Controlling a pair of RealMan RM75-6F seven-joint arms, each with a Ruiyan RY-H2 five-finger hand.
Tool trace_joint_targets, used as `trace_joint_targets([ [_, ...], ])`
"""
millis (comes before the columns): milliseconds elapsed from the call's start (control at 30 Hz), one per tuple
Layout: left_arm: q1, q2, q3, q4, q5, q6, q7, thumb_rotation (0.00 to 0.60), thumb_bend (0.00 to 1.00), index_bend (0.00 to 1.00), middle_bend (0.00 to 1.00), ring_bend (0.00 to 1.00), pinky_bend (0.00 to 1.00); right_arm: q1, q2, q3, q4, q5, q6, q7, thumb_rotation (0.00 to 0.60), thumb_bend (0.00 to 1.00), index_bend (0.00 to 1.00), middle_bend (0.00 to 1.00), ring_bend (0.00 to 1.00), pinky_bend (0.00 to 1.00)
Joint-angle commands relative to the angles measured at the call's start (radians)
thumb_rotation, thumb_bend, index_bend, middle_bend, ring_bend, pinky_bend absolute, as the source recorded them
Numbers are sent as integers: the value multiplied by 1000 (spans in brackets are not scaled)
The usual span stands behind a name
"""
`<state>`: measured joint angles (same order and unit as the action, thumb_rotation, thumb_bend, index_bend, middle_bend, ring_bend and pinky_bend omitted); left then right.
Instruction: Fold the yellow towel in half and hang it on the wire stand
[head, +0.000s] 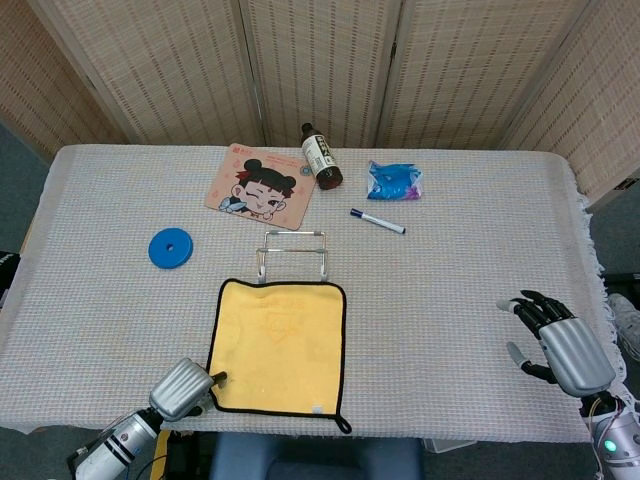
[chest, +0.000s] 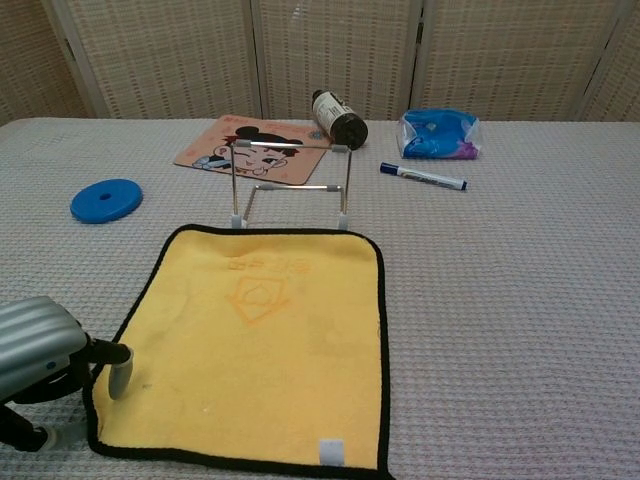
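Left hand (chest: 45, 355): we are showing a ribbed silver-grey back shell, black links beneath it, and a pale grey fingertip pad (chest: 120, 377). Behind it, at the near table edge in the head view, we are trailing a silver cylindrical forearm with black bands. Right hand (head: 558, 345): we are wearing the same ribbed silver shell, with black fingers (head: 530, 306) tipped in light grey. Its wrist is carrying a silver housing with a small green light and thin loose cables.
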<state>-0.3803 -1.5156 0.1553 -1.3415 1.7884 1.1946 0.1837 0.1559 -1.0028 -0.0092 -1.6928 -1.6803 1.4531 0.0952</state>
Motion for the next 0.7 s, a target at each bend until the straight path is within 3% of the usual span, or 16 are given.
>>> trace_joint_targets([
  [33, 0, -3, -2, 5, -6, 0, 5, 600, 365, 527, 989, 840, 1000, 1, 0, 1, 0, -2, 1, 1, 600, 390, 238, 278, 189, 225],
  [400, -3, -6, 2, -1, -26, -17, 18, 600, 482, 595, 991, 842, 1000, 1, 2, 2, -3, -2, 1, -1, 600, 390, 239, 278, 189, 225],
  [700, 1, -21, -10, 6, -22, 27, -15, 600, 537, 650, 992, 845, 1000, 21, 2, -6, -14, -47, -13, -6, 600, 389, 238, 278, 189, 225],
])
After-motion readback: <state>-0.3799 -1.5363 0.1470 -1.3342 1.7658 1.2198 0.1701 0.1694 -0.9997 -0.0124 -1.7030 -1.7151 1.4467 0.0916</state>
